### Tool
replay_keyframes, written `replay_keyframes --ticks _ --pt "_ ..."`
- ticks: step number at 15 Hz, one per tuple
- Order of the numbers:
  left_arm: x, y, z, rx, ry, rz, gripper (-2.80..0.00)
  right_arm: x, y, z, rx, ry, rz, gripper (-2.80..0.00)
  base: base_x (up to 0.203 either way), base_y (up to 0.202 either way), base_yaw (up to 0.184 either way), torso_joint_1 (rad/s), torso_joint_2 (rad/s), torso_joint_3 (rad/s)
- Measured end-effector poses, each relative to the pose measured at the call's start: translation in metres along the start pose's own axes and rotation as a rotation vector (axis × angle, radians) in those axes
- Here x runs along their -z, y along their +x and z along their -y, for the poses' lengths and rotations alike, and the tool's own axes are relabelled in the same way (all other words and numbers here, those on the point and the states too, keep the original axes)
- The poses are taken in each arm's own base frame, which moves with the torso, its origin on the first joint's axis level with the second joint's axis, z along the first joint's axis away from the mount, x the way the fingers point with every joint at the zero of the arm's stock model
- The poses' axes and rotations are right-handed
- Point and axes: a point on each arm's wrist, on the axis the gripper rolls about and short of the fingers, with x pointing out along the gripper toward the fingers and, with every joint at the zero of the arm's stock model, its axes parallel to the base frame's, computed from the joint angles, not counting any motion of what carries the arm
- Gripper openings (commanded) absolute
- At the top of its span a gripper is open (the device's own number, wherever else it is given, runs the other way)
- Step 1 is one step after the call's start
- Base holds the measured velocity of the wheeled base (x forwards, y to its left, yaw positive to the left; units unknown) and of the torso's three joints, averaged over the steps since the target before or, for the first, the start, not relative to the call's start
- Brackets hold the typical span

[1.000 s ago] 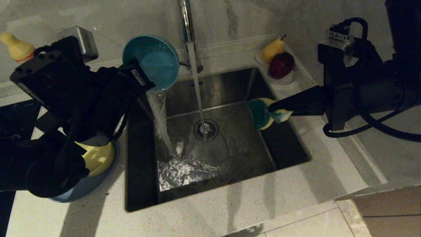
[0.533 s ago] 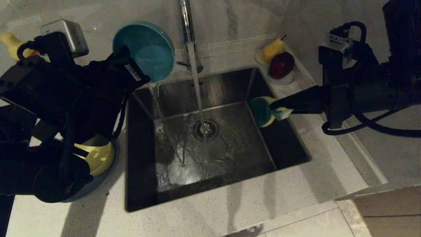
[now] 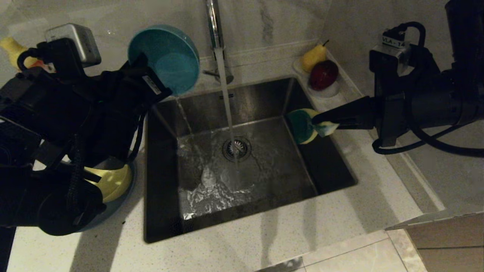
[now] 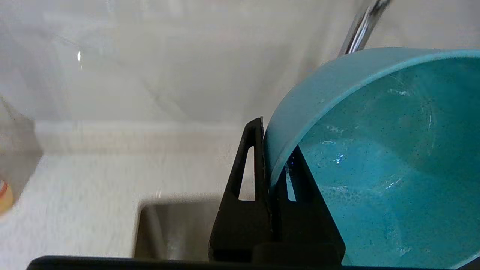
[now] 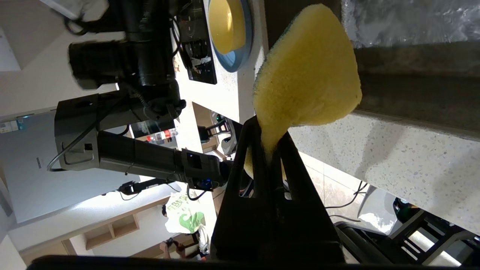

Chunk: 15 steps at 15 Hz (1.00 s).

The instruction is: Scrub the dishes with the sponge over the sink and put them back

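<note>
Speckled pale worktop (image 3: 242,245) surrounds the sink (image 3: 261,105). At far left the yellow bowl (image 3: 113,181) sits on the blue plate (image 3: 113,207). Left gripper (image 3: 149,81) clamps the tilted teal bowl (image 3: 166,56) by its rim, water trickling out. Tap (image 3: 213,22) runs. Right gripper (image 3: 315,120) pinches the sponge (image 3: 302,126) above the sink's right edge.

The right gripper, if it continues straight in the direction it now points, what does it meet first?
Probably the tap's water stream over the sink: the right gripper, shut on the sponge, slants down across it. Depth is unclear; it could pass beside.
</note>
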Motion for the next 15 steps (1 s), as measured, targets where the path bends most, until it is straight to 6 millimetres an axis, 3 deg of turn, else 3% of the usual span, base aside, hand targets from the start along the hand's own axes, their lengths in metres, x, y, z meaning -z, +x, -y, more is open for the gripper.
replay_keyframes --ticks 4,9,15 --pt "0.009 -0.008 -0.003 0.007 0.087 -0.211 -2.80 0.003 -0.004 -0.002 -0.001 -0.002 0.003 -2.80 0.000 0.000 0.000 0.000 0.00 0.000" --pt "0.000 -0.024 -0.011 0.014 0.149 -0.543 -2.80 0.009 -0.012 -0.002 0.005 0.001 0.006 -2.80 0.000 0.000 0.000 0.000 0.00 0.000" --pt "-0.061 -0.027 -0.028 0.029 -0.092 -0.935 -2.80 0.019 -0.025 -0.004 0.010 0.002 0.013 -2.80 0.000 0.000 0.000 0.000 0.00 0.000"
